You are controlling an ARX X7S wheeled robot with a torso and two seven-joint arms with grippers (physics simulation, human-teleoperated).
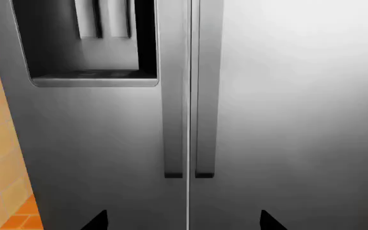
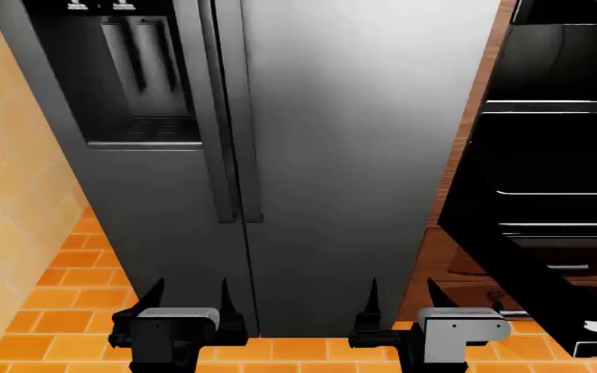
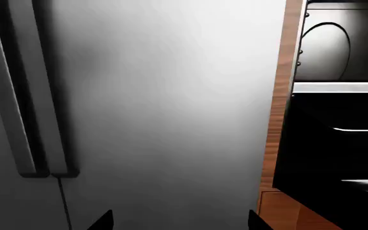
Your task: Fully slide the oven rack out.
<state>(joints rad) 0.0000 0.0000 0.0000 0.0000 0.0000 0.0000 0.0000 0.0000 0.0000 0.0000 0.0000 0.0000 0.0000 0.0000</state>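
The oven [image 2: 558,155] stands at the right in the head view, black, with its glossy door slab [image 2: 506,256] hanging open. Inside the dark cavity, the oven rack [image 2: 568,226] shows as two thin parallel silvery bars, set back inside the oven. My left gripper [image 2: 190,299] is open and empty, low in front of the fridge's left door. My right gripper [image 2: 403,299] is open and empty in front of the fridge's right door, left of the oven. The left wrist view shows the left gripper [image 1: 182,220] and fridge. The right wrist view shows the right gripper [image 3: 179,220] and the oven [image 3: 337,143].
A tall steel two-door fridge [image 2: 329,155] with a water dispenser [image 2: 143,85] and centre handles [image 2: 231,116] fills the view ahead. A wooden cabinet panel [image 2: 465,155] separates it from the oven. There is a tan tiled wall [image 2: 8,194] at left and an orange tiled floor [image 2: 71,295].
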